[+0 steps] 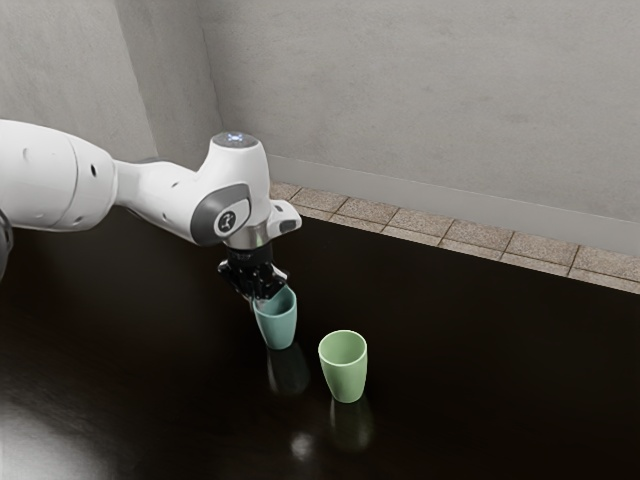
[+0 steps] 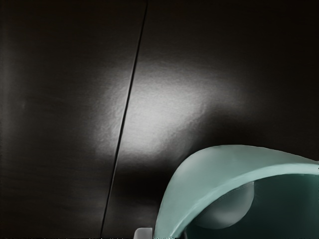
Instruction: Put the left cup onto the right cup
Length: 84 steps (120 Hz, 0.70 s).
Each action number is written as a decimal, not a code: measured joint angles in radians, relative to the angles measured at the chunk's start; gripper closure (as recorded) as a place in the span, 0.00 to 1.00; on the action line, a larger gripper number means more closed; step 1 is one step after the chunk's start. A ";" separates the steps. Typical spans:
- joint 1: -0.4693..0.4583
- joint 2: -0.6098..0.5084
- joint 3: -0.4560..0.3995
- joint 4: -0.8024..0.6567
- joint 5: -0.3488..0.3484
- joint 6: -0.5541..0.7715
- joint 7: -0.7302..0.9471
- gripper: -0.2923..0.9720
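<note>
Gripping looks done: my black two-finger hand (image 1: pixel 266 290) is pinched narrow on the left rim of the smooth teal plastic cup (image 1: pixel 277 322). The cup hangs just under the hand, slightly tilted, low over the dark glossy bench (image 1: pixel 480 400); I cannot tell whether its base is clear. Next I judge a lift, then a carry toward the exterior view's right and nearer, above the pale green cup (image 1: pixel 343 366), standing near but apart.
</note>
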 joint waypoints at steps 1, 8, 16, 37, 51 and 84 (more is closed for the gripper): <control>0.000 -0.002 0.000 0.001 0.000 -0.001 -0.001 0.84; -0.001 -0.016 0.001 0.007 0.002 -0.011 -0.005 0.84; -0.001 -0.035 0.001 0.025 0.003 -0.028 -0.010 0.85; -0.003 -0.051 0.001 0.142 0.005 -0.117 -0.019 0.85; -0.003 -0.052 0.001 0.229 0.004 -0.195 -0.024 0.85; -0.023 -0.062 -0.053 0.305 0.009 -0.312 -0.039 0.85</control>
